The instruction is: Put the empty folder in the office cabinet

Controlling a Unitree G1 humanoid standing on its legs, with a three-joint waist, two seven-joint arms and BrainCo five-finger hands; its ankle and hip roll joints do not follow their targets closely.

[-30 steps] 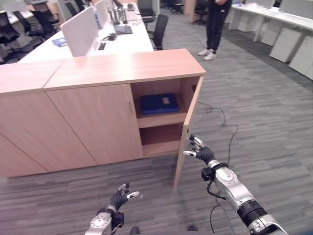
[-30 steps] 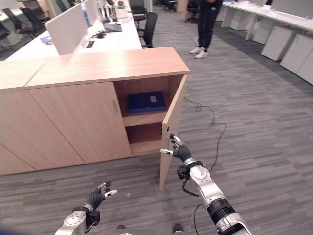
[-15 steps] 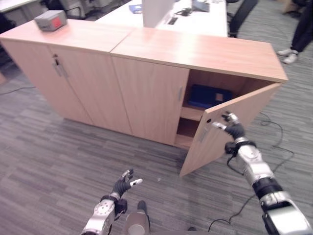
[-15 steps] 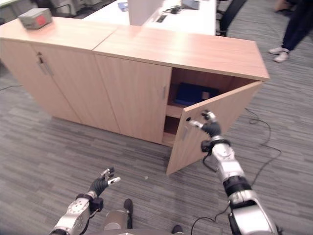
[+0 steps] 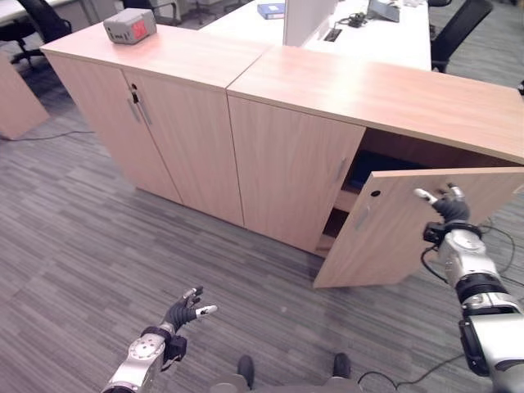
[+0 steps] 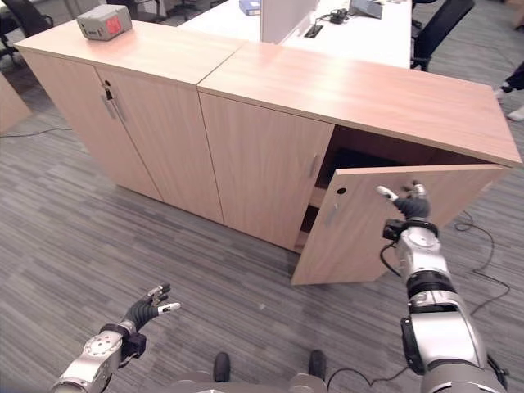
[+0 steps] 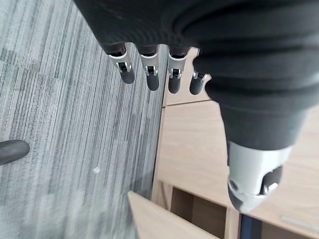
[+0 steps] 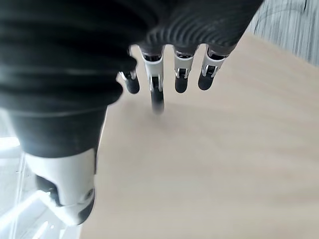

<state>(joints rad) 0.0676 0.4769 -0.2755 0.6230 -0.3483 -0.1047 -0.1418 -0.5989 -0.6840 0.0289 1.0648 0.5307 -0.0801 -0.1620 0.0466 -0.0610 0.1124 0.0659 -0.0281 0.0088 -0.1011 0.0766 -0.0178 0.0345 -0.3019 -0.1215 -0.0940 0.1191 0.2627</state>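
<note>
The light wood office cabinet has its right door swung most of the way across its opening. My right hand rests on the door's outer face near the top edge, open, with straight fingers against the pale wood. The door hides the shelf, so the blue folder is mostly hidden; a dark sliver shows in the gap. My left hand hangs low over the grey carpet in front of the cabinet, open with spread fingers and holding nothing.
A grey box with a red face sits on top of a second cabinet to the left, whose doors are closed. Behind stands a white desk with a divider panel and office chairs. Grey carpet lies in front.
The camera has swung round to face the cabinet's front. The right door has swung from wide open to nearly across the opening with my right hand on it, hiding the folder.
</note>
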